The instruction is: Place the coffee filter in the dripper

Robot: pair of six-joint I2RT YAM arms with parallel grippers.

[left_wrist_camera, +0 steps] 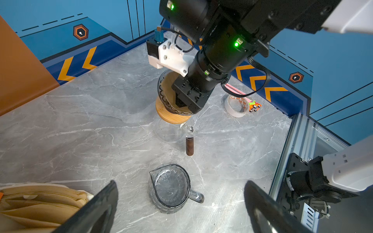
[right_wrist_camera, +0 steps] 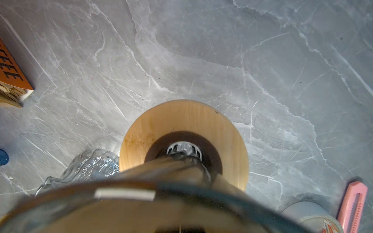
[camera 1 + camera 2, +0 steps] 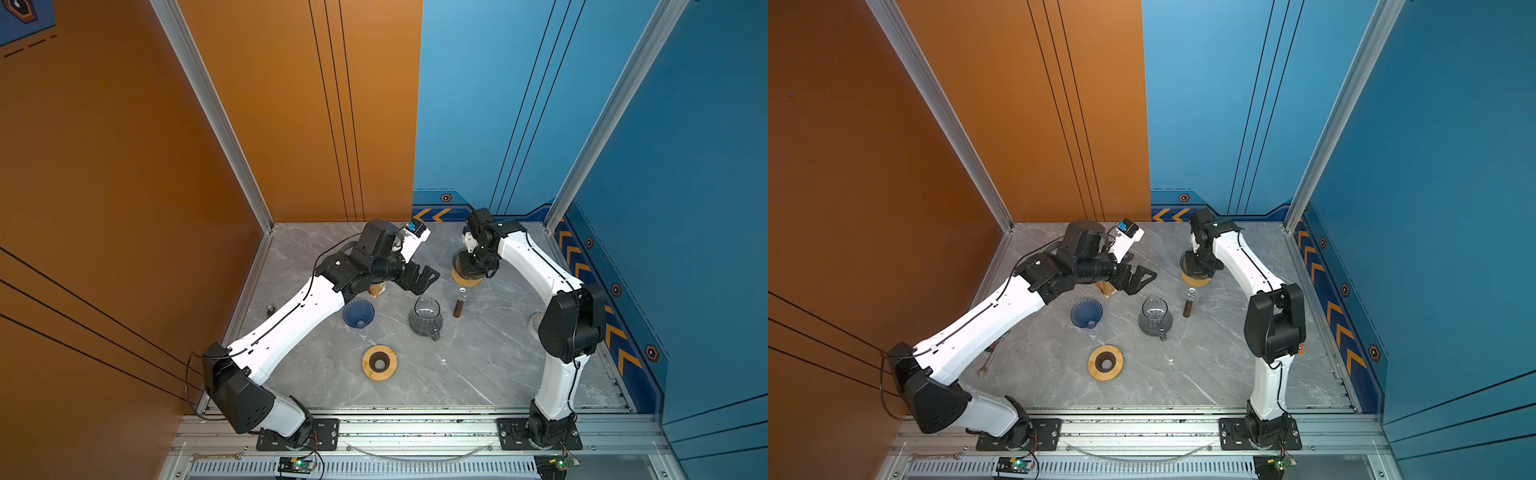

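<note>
The right claw (image 1: pixel 180 103) is lowered into the glass dripper (image 3: pixel 464 266), which is stood on a wooden ring (image 1: pixel 173 118) near the back edge of the bench (image 3: pixel 478 374), right of the middle. Its jaws are closed. The brown filter (image 1: pixel 167 84) is seen inside the dripper, laid against its wall, and the claw's tips are set down on it. Whether a fold of paper is pinched between them cannot be told. In the right wrist view the filter is shown as a tan cone within the glass, with its point at the ring's hole.

The left claw (image 3: pixel 423 280) is held above the bench with its jaws spread wide and empty. The filter pack (image 1: pixel 40 201) is seen just beside it, under the arm. Nearer the bench's middle a blue cone (image 3: pixel 358 312) is stood upright, a jug (image 3: pixel 424 318) is stood near it, and a spare ring (image 3: pixel 379 362) is laid toward the front edge.
</note>
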